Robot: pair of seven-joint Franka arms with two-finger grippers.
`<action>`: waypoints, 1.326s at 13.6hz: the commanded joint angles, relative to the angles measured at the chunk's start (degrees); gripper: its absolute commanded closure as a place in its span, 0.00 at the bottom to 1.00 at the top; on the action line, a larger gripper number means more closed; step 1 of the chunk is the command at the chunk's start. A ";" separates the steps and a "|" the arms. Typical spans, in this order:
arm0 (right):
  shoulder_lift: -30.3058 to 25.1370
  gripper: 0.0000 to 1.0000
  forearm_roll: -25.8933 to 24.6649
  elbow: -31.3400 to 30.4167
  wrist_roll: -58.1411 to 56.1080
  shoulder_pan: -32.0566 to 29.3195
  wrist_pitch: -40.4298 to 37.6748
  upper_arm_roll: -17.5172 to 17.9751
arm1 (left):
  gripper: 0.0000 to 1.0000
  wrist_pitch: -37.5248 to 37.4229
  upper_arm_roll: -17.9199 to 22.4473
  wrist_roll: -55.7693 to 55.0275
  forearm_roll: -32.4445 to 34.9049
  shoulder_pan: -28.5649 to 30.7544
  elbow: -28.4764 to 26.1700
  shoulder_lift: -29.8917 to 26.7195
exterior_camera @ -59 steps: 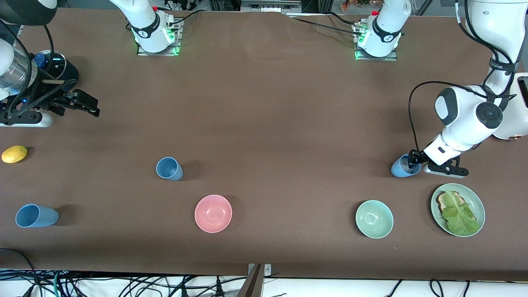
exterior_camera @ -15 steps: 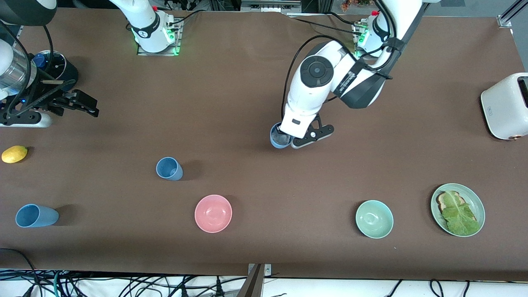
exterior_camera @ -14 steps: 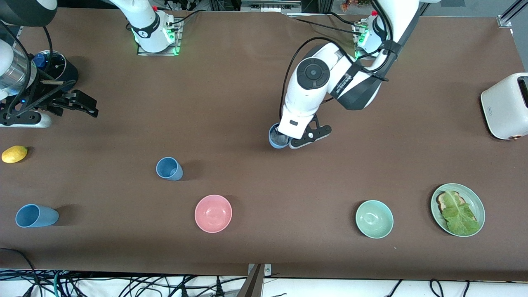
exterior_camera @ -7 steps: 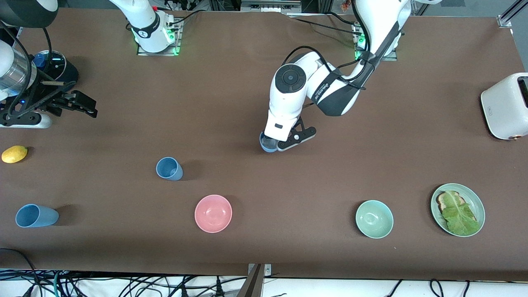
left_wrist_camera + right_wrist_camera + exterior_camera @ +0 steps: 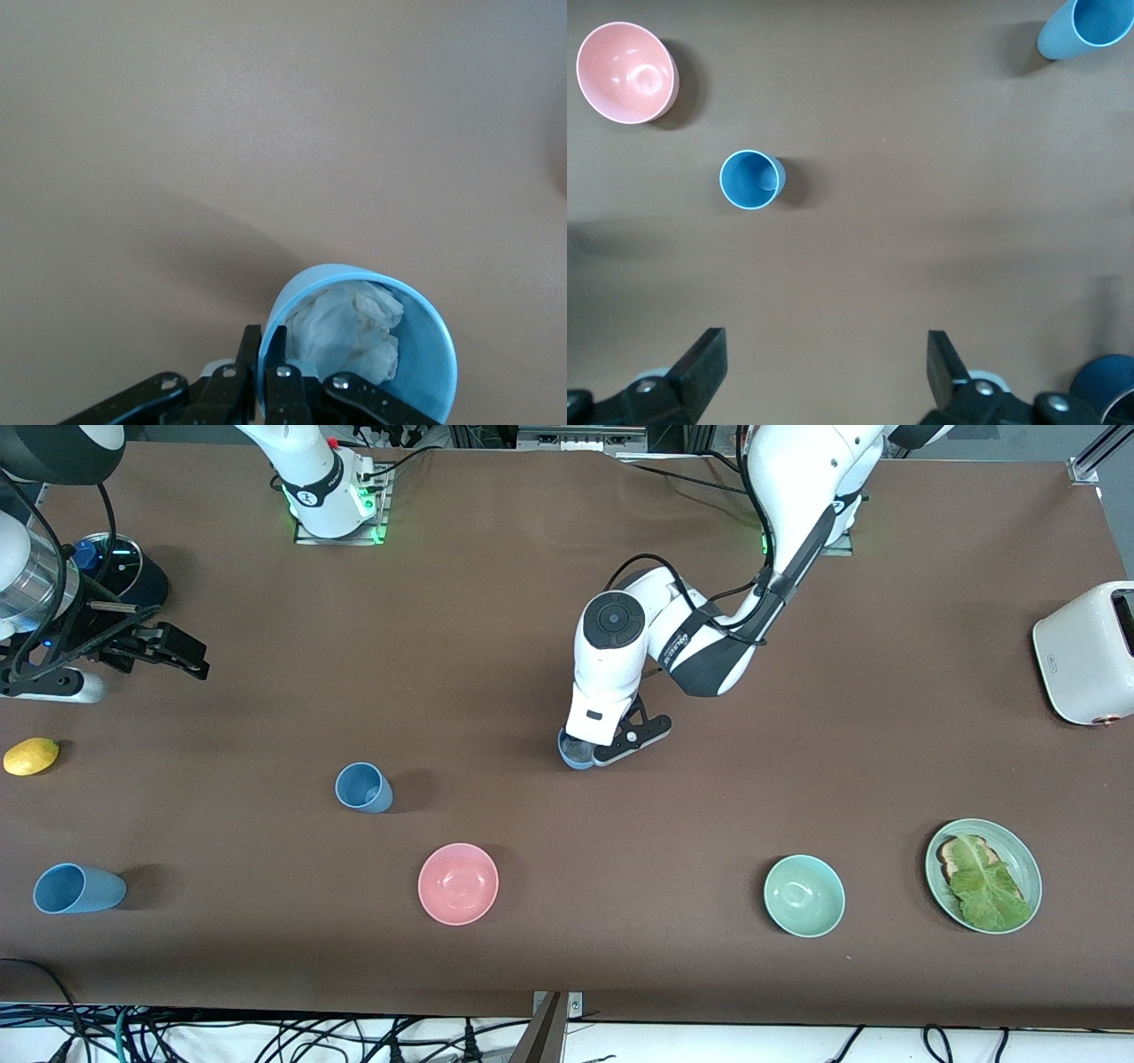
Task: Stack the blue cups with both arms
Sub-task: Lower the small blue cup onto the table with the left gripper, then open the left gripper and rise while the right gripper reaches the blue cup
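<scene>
My left gripper (image 5: 580,749) is shut on the rim of a light-blue cup (image 5: 573,754), one finger inside and one outside, just above the middle of the table. The left wrist view shows crumpled white paper (image 5: 354,329) inside this cup (image 5: 423,367), with the left gripper (image 5: 266,359) pinching its wall. A second blue cup (image 5: 363,787) (image 5: 751,179) stands toward the right arm's end. A third blue cup (image 5: 78,888) (image 5: 1085,27) is nearer the front camera, at that end. My right gripper (image 5: 182,654) (image 5: 824,354) waits open and holds nothing, over the table near the saucepan.
A pink bowl (image 5: 458,883) (image 5: 626,73), a mint-green bowl (image 5: 803,895) and a green plate (image 5: 1023,859) with toast and lettuce line the near side. A white toaster (image 5: 1085,653) sits at the left arm's end. A lemon (image 5: 31,755) and a dark-blue saucepan (image 5: 115,567) are at the right arm's end.
My left arm has carried the cup from the left arm's end to the middle, then drifted slightly toward the right arm's end and the front camera. The right arm has hardly moved.
</scene>
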 commanded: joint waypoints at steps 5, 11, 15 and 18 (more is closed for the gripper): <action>0.45 0.00 -0.99 0.05 -3.56 0.33 -0.66 0.05 | 1.00 2.25 1.18 -1.36 3.24 -1.00 2.17 3.22; 1.50 0.00 -0.03 -0.30 -7.88 1.12 -1.36 0.23 | 1.00 4.10 1.44 -1.44 3.87 -1.18 2.08 4.28; 4.05 0.00 1.03 -0.39 -8.15 1.65 0.22 0.23 | 0.63 4.10 1.53 -0.65 3.95 -1.09 2.17 4.11; 4.58 0.00 1.12 -0.57 -8.15 2.26 0.65 0.23 | 0.36 4.10 1.53 -0.48 4.57 -1.09 2.17 3.84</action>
